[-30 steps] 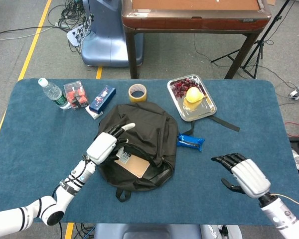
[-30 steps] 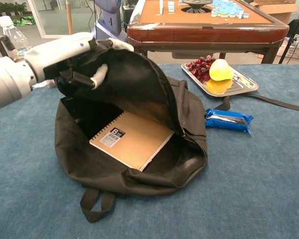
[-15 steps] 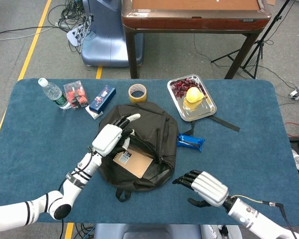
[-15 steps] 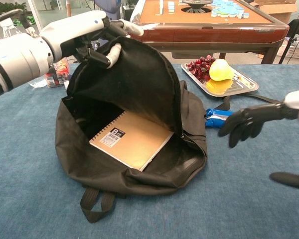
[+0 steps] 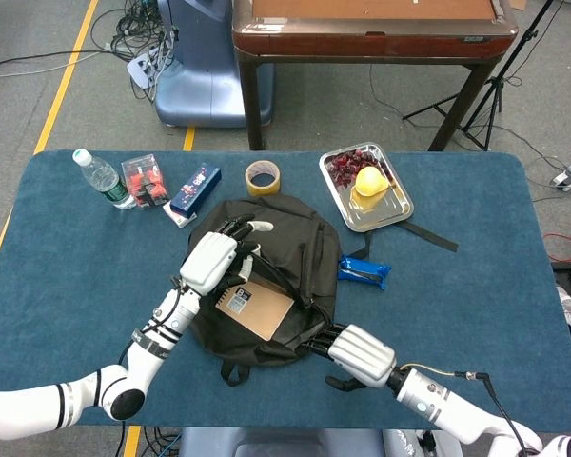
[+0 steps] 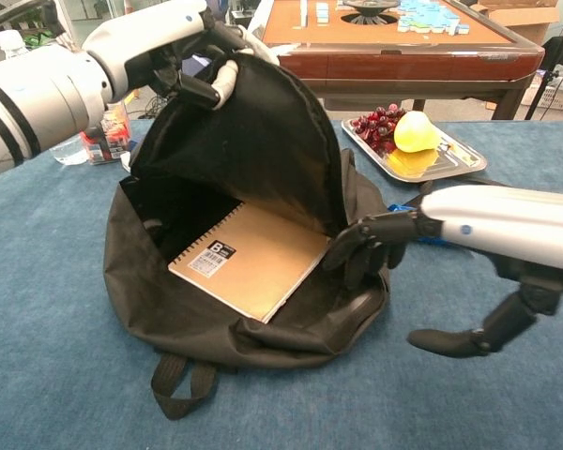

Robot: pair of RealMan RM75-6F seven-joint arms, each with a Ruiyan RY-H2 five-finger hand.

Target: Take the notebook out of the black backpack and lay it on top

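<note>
The black backpack (image 5: 309,249) (image 6: 141,305) lies open in the middle of the table. My left hand (image 5: 212,262) (image 6: 164,42) grips the top flap (image 6: 263,150) and holds it raised. Inside lies the brown spiral notebook (image 5: 257,309) (image 6: 253,262), flat, with its barcode label toward the left. My right hand (image 5: 361,352) (image 6: 380,246) is at the right rim of the opening, its fingers bent over the edge close to the notebook's right corner. Its thumb hangs apart, lower, over the cloth. It holds nothing.
A metal tray (image 5: 396,210) with grapes and a yellow fruit stands at the back right. A blue packet (image 5: 364,272) lies just right of the backpack. A tape roll (image 5: 263,177), a blue box (image 5: 194,189), a red box (image 5: 145,180) and a water bottle (image 5: 100,178) line the back left.
My right hand has swept left from the table's right side to the backpack's opening. My left hand has lifted the flap a little higher.
</note>
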